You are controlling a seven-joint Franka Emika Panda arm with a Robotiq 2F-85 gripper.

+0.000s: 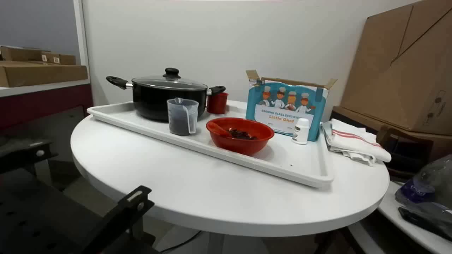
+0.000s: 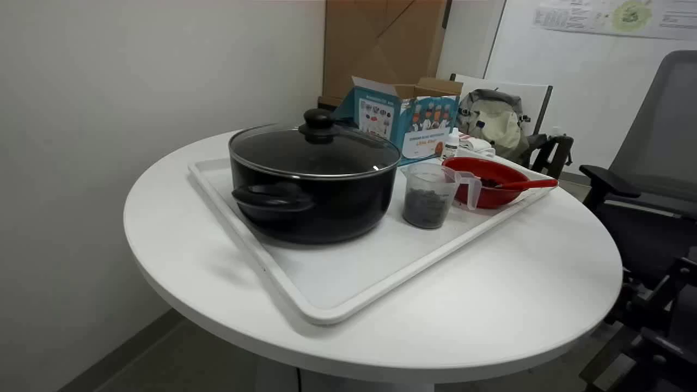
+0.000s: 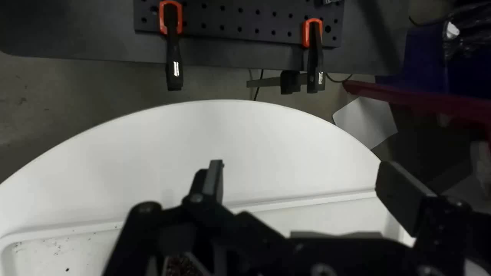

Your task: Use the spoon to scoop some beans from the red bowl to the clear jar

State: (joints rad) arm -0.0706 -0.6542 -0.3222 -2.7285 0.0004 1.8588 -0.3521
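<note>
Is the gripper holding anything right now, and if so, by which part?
Nothing is held: the gripper is open, its jaws wide apart with nothing gripped between them. The spoon rests in the bowl.

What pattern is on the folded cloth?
Red stripes on white; the folded cloth shows best in an exterior view.

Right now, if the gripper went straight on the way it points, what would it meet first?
Most likely the white tabletop, outside the tray rim: in the wrist view, nothing shows between the gripper, its jaws open, and that surface. Depth is unclear, so the tray rim could come first.
</note>
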